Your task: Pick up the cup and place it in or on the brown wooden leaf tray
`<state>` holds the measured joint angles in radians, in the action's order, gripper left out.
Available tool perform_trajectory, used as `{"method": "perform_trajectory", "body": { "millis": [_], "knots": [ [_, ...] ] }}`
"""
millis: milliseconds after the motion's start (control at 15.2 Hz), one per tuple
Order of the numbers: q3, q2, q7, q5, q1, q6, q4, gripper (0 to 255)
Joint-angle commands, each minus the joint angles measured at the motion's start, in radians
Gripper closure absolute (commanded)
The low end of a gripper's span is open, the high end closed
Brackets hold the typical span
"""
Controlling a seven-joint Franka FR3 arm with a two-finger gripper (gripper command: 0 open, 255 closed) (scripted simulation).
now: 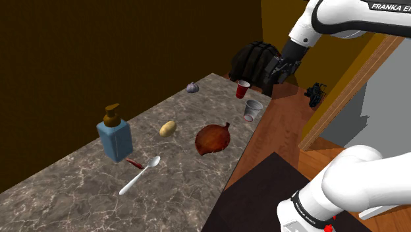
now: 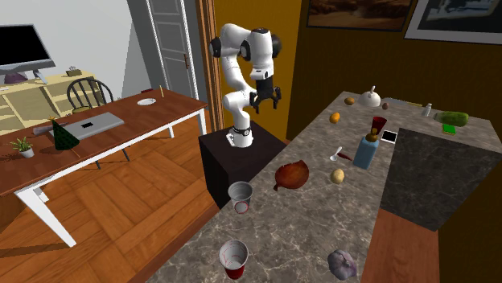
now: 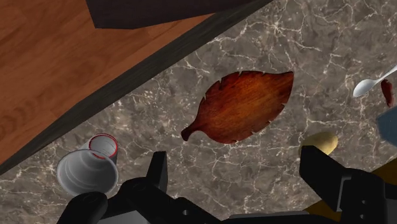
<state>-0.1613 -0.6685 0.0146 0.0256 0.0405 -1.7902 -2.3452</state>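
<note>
Counter (image 3: 305,38) below raised hand (image 3: 236,164), fingers (image 3: 159,173) apart.

A grey cup (image 1: 252,109) with a red base is seen upright at the counter's (image 1: 79,178) long edge. A red cup (image 1: 243,88) is stood near it. The brown leaf-shaped tray (image 1: 213,138) is laid flat near the same edge.

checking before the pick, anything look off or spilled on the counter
Nothing looks spilled or damaged. The one thing that stands out: the grey tapered cup sits right by the edge of the marbled stone counter, apart from the brown leaf-shaped wooden tray.
</note>
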Motion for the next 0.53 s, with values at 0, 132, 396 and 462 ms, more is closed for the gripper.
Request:
{"method": "perform_trajectory", "body": {
  "millis": [0,132,396,462],
  "knots": [
    [-0.033,0.038,-0.032,0.006,0.007,-0.047,-0.011,0],
    [-0.070,0.084,-0.067,0.009,0.014,-0.093,-0.014,0],
    [-0.142,0.190,-0.141,0.003,0.022,-0.183,-0.004,0],
    [-0.160,0.220,-0.161,-0.001,0.022,-0.204,0.001,0]
  ]
}}
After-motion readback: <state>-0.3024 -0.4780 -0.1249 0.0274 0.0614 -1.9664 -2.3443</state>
